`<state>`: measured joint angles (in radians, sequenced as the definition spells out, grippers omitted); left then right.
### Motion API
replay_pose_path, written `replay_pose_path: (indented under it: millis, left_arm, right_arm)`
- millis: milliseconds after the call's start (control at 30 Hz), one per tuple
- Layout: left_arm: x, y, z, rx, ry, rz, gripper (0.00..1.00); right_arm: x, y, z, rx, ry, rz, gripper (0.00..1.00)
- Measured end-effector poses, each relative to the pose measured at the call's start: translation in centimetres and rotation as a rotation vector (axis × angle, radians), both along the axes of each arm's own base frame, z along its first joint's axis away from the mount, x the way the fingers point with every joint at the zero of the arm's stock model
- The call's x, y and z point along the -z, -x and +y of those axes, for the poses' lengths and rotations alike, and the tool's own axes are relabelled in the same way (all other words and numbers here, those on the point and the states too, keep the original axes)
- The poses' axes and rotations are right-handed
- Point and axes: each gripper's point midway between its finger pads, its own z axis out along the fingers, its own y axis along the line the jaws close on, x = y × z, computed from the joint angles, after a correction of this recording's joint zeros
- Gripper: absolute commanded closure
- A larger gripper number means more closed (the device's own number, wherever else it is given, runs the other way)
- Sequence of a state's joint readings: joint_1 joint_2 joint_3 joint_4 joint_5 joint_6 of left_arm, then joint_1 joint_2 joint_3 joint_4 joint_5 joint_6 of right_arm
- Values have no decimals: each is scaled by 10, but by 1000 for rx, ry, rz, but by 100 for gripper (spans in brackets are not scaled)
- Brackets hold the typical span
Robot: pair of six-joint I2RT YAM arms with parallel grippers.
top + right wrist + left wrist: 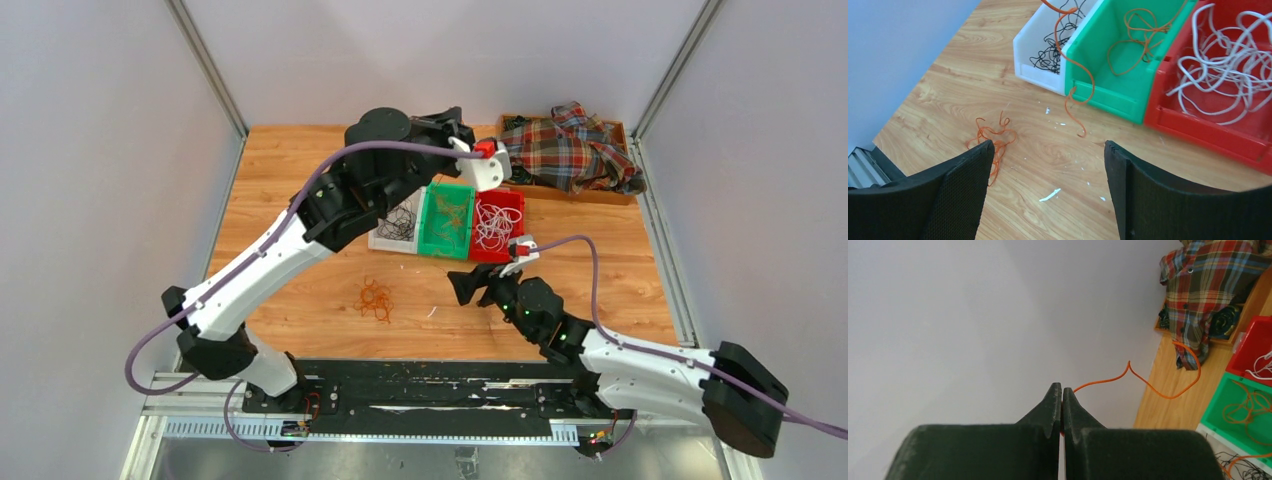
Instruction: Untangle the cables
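My left gripper (458, 122) is raised above the bins at the back and is shut (1062, 390) on one thin orange cable (1148, 385), which loops away to the right. In the right wrist view that cable (1071, 60) hangs down over the edge between the white and green bins, its end just above the table. A small tangle of orange cables (376, 298) lies on the wooden table and also shows in the right wrist view (990, 137). My right gripper (470, 285) is open and empty (1048, 150), low over the table, right of the tangle.
Three bins stand in a row: a white bin (380, 240) with black cables, a green bin (430, 245) with orange cables, and a red bin (515, 200) with white cables. A wooden tray (620, 130) with a plaid shirt (570, 150) stands at the back right. White scraps (1050, 195) lie on the table.
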<state>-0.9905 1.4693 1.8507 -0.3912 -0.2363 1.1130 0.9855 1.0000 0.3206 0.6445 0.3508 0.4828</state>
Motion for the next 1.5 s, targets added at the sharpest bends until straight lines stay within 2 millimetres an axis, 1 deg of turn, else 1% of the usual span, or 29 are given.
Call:
replay_pose_path:
  millis: [67, 200, 300, 400, 500, 667, 767, 867, 967, 1067, 1100, 1133, 1233, 1333, 1400, 1467, 1500]
  left_arm:
    - [3, -15, -2, -30, 6, 15, 99]
    - [4, -39, 0, -80, 28, 24, 99]
    - [6, -49, 1, -98, 32, 22, 99]
    - [7, -55, 0, -106, 36, 16, 99]
    - [7, -60, -1, -112, 46, 8, 99]
    - [9, -72, -4, -122, 59, -2, 99]
    - [16, -80, -6, -131, 62, 12, 99]
    - [28, -87, -7, -141, 69, 45, 99]
    - [56, -92, -7, -151, 61, 101, 99]
    - [95, -95, -8, -152, 35, 178, 99]
    - [112, -96, -8, -151, 24, 210, 99]
    - [127, -98, -7, -155, 13, 242, 100]
    - [158, -104, 4, -183, 2, 324, 100]
    - [169, -108, 13, -205, 19, 376, 100]
    - [175, -109, 15, -212, 31, 400, 100]
    - [189, -107, 16, -219, 28, 434, 99]
    - [200, -105, 17, -226, 18, 458, 100]
  right_arm:
    - [0, 3, -11, 23, -10, 1, 21]
    - [-6, 10, -29, 57, -40, -2, 22]
    - [-6, 14, -42, 83, -61, -1, 22]
    - [2, 19, -56, 109, -64, 16, 23]
    - [6, 21, -62, 120, -67, 25, 23]
    - [19, 25, -70, 136, -55, 49, 24]
    - [22, 25, -72, 141, -43, 58, 24]
    - [26, 26, -73, 144, -27, 66, 24]
    - [30, 26, -74, 144, -7, 69, 24]
    - [33, 26, -75, 142, 18, 66, 24]
    - [34, 26, -75, 142, 22, 66, 24]
    - [33, 26, -75, 141, 23, 63, 24]
    - [30, 26, -76, 140, 17, 53, 24]
    - [32, 27, -77, 140, 17, 50, 24]
    - [35, 27, -78, 141, 22, 52, 24]
    - [37, 27, -78, 141, 28, 55, 24]
    - [37, 27, -78, 142, 28, 55, 24]
